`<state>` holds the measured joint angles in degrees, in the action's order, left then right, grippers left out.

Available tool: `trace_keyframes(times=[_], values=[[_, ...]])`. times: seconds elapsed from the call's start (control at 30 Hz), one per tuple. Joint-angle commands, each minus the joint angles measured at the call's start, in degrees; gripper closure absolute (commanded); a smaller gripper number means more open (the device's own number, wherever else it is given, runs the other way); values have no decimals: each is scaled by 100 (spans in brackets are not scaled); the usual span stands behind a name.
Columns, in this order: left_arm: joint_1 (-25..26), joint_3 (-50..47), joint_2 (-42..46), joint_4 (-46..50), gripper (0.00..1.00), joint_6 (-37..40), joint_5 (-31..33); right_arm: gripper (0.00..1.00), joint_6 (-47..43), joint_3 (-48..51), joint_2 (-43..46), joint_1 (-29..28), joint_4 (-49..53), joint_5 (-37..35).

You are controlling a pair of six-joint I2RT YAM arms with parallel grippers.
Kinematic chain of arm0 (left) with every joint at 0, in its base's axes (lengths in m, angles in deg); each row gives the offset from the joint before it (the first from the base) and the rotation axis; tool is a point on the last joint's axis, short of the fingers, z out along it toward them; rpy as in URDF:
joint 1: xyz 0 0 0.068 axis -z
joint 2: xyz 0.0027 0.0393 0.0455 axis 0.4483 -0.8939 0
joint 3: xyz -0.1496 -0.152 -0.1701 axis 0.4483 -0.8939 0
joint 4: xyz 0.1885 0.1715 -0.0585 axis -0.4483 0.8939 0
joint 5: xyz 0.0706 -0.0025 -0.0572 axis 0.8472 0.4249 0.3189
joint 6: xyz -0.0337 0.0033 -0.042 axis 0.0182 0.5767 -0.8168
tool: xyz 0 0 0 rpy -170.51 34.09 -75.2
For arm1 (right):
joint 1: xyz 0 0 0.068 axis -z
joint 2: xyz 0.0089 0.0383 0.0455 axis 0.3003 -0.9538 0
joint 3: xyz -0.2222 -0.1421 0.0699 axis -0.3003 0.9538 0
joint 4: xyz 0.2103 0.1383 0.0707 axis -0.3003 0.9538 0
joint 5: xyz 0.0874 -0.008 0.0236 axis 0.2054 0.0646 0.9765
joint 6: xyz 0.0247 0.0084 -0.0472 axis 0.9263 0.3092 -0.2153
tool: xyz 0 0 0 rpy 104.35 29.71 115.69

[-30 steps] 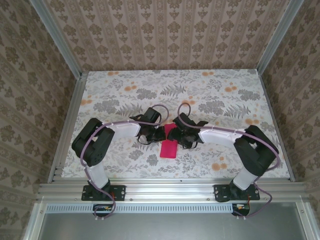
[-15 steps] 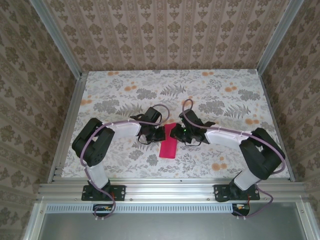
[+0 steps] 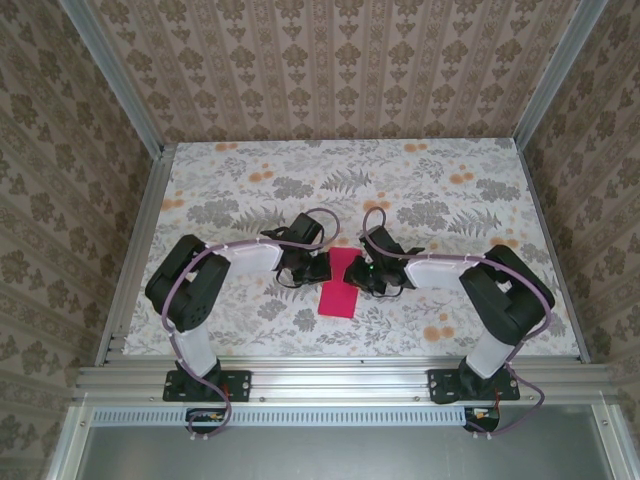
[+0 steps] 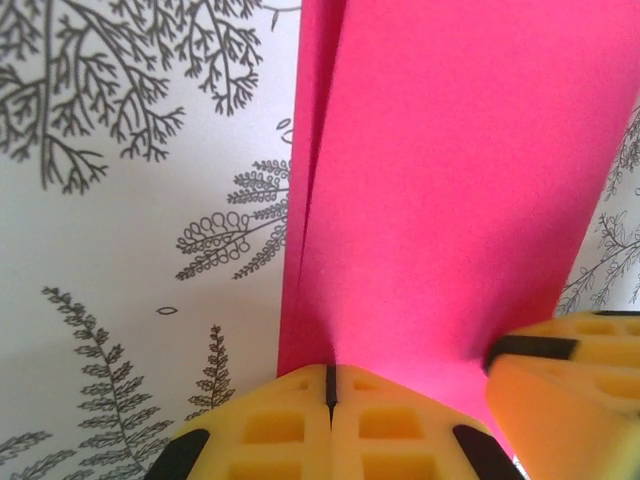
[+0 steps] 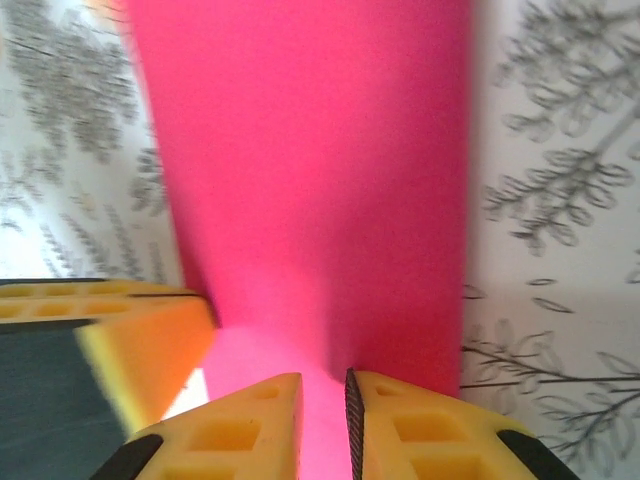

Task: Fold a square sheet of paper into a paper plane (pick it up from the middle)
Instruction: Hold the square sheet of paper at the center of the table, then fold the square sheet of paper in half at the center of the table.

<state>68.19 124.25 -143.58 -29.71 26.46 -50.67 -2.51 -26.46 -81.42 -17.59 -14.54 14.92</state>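
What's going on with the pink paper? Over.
Left gripper shut on folded paper. Right gripper closing on same end. Grippers crowding each other. Over.

Left arm, right arm inward; left fingers flush together; right fingers a slit apart

Left hand pinched shut on folded pink paper, fern-print tablecloth beneath
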Motion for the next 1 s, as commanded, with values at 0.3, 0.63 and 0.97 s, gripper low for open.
trace_keyframes(times=[0.3,0.63,0.97], values=[[36,-29,-271,306,100,174,164,75,-91,213,384,29,-40,351],[55,31,-304,332,100,185,146,75,97,541,354,-219,-526,842],[67,53,-352,358,100,202,138,74,-73,680,462,-237,-108,585]])
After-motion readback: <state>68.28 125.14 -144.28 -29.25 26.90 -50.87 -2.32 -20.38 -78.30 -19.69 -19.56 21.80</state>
